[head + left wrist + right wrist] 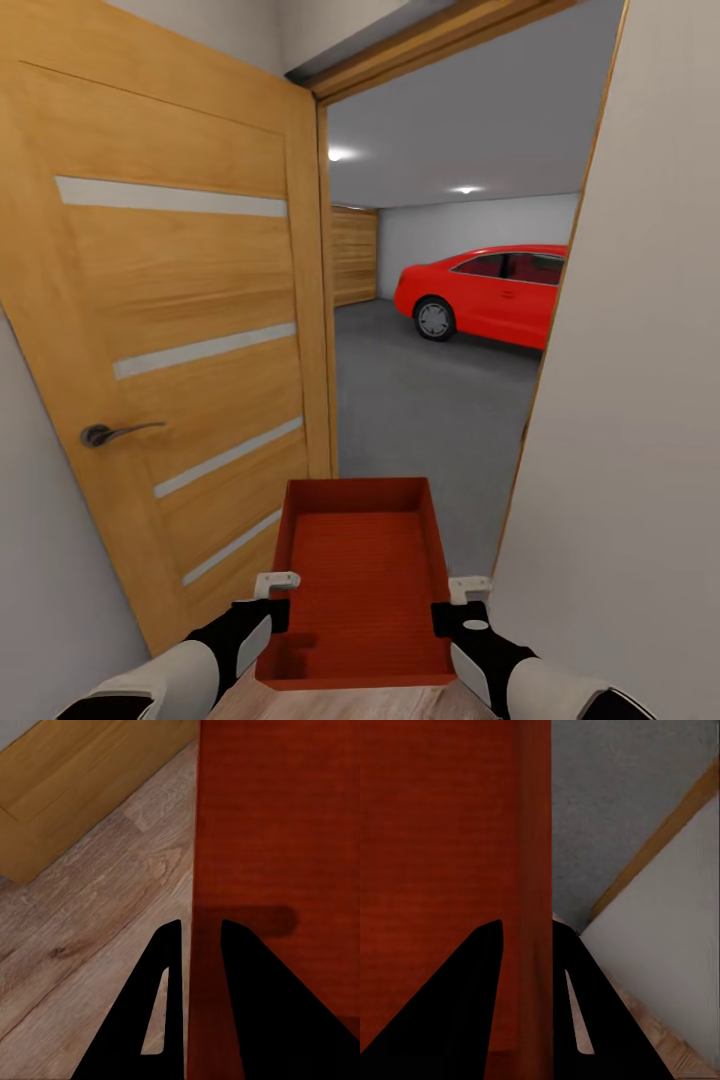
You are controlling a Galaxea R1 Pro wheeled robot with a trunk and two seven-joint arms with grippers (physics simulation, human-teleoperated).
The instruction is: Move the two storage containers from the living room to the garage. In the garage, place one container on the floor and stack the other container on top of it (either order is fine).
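An orange-red storage container (360, 590) hangs level in front of me in the head view, in a doorway. My left gripper (277, 598) is shut on its left wall and my right gripper (455, 603) is shut on its right wall. In the left wrist view the black fingers (169, 1005) pinch the container's thin wall (193, 870), above wood planks. In the right wrist view the fingers (480, 997) clamp the opposite wall (534, 870). Through the doorway lies the garage with its dark grey floor (430, 400) and a red car (490, 292).
An open wooden door (180, 330) with a metal handle (110, 432) stands close on my left. A white wall (630, 400) and wooden door frame (545, 360) are close on my right. The opening is little wider than the container. A slatted wooden door (354, 256) is at the garage's back.
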